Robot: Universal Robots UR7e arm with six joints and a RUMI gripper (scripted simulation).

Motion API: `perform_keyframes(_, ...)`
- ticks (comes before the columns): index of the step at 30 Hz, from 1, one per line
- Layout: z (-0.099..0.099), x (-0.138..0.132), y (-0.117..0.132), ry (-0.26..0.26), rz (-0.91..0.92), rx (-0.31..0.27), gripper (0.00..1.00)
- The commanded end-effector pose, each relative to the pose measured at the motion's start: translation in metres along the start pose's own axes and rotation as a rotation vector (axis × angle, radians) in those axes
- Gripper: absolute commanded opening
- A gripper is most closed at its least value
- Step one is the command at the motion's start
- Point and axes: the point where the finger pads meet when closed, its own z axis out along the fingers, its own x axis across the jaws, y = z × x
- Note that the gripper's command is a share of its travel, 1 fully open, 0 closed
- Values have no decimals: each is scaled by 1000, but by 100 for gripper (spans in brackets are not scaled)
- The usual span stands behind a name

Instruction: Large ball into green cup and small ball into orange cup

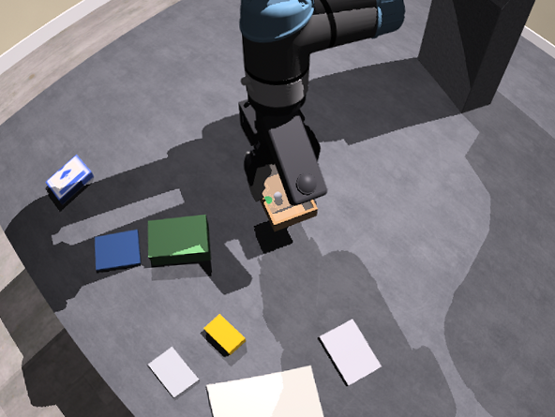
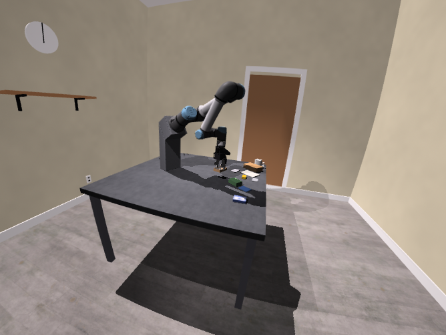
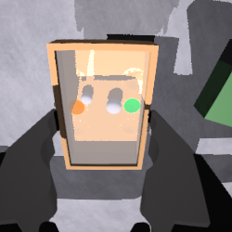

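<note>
My gripper (image 3: 104, 110) is shut on the covered wooden puzzle (image 3: 103, 103), its two fingers on the long sides, holding it above the table. Under the clear cover a smaller white ball sits just right of the orange cup (image 3: 76, 108). A larger white ball sits just left of the green cup (image 3: 132, 106). Both balls are beside the cups, not in them. In the top view the puzzle (image 1: 289, 204) hangs tilted under the wrist, with its shadow on the table below. In the exterior view the gripper (image 2: 219, 163) is small above the table.
A green box (image 1: 178, 240) and a blue pad (image 1: 117, 248) lie left of the puzzle. A blue-white box (image 1: 68, 178) is at the far left. A yellow block (image 1: 224, 333), two white cards (image 1: 173, 371) and a large white sheet (image 1: 265, 406) lie in front. The arm's base column (image 1: 480, 28) stands at the back right.
</note>
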Motion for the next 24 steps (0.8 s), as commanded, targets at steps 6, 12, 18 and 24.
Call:
perform_keyframes(6,0,-1,0,-3,1,-17,44)
perform_keyframes(12,0,-2,2,-4,1,-7,44)
perform_keyframes(18,0,-3,2,-1,1,1,44)
perform_keyframes(24,0,-2,2,4,1,18,44)
